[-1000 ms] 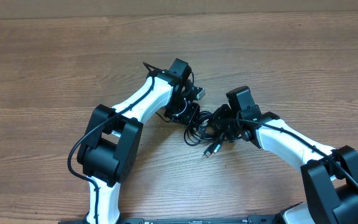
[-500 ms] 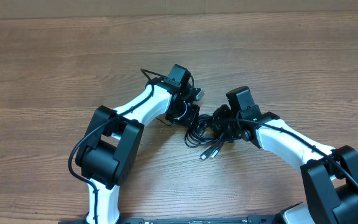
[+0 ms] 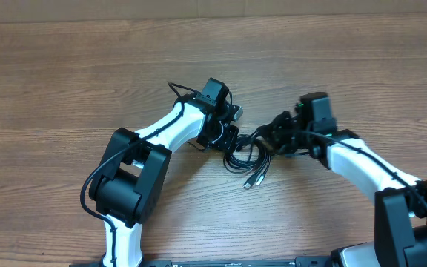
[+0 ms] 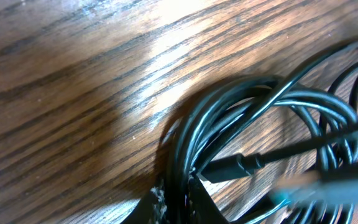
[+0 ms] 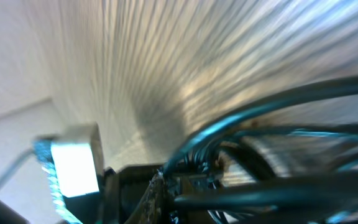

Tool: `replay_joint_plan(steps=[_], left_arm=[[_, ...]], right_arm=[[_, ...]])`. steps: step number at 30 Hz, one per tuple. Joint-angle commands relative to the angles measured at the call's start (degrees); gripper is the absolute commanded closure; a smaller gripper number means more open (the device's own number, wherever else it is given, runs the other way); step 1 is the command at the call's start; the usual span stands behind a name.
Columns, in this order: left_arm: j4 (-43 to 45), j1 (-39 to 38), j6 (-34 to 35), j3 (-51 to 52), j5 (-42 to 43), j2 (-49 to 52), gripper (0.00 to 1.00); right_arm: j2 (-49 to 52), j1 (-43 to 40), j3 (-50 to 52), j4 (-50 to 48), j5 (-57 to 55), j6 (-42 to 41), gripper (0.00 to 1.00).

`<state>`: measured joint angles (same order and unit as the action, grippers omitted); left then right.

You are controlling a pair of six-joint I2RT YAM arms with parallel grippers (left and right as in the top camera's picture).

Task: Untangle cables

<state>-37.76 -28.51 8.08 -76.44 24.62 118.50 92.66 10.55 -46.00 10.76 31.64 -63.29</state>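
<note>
Since a sec ago the right gripper (image 3: 279, 136) has swung out to the right, stretching the cables (image 3: 247, 157) into a longer bunch; the left gripper (image 3: 226, 138) has closed.

Overhead: cables lie on the table (image 3: 87, 67) btw the two grippers, w/ plug ends (image 3: 252, 180) poking out toward the near edge.

Left wrist: left gripper (image 4: 173, 202) pinched tight on several strands of the cables (image 4: 253, 112).

Right wrist: v. blurry, but the right gripper (image 5: 163, 183) is closed, w/ cables (image 5: 272, 106) running into it.

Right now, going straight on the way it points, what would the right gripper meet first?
The cables, bunched right at the right gripper's tips; beyond them, probably the left gripper.
</note>
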Motion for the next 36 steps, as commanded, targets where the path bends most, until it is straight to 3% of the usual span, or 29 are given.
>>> replay_joint_plan(steps=[1,5,14,17,20,22,30,36], left_arm=[[-0.57,-0.39,0.98,3.28,-7.08,3.10,0.91],[-0.04,-0.39,1.25,3.28,-7.06,3.10,0.90],[0.24,-0.39,1.40,3.28,-7.06,3.10,0.90],[0.76,-0.39,1.40,3.28,-7.04,3.10,0.90],[1.16,-0.37,1.40,3.28,-7.04,3.10,0.90],[1.01,-0.37,1.38,3.28,-7.04,3.10,0.90],[1.20,-0.37,1.40,3.28,-7.04,3.10,0.90],[1.64,-0.39,1.88,3.28,-7.02,3.10,0.90]], right_arm=[[-1.86,-4.48,-0.24,0.72,2.99,0.92,0.96],[-1.86,-7.72,-0.24,6.49,0.66,5.16,0.96],[-1.86,-9.18,-0.22,23.32,-19.15,10.45,0.95],[-1.86,-9.18,-0.22,25.42,-22.16,12.59,0.80],[-1.86,-9.25,-0.59,27.67,-23.04,15.96,0.48],[-1.86,-9.66,-3.26,32.61,-22.38,17.57,0.43],[-1.86,-8.98,-23.17,53.40,-22.34,26.73,0.41],[-1.57,-6.67,-26.29,49.48,-13.20,27.74,0.41]])
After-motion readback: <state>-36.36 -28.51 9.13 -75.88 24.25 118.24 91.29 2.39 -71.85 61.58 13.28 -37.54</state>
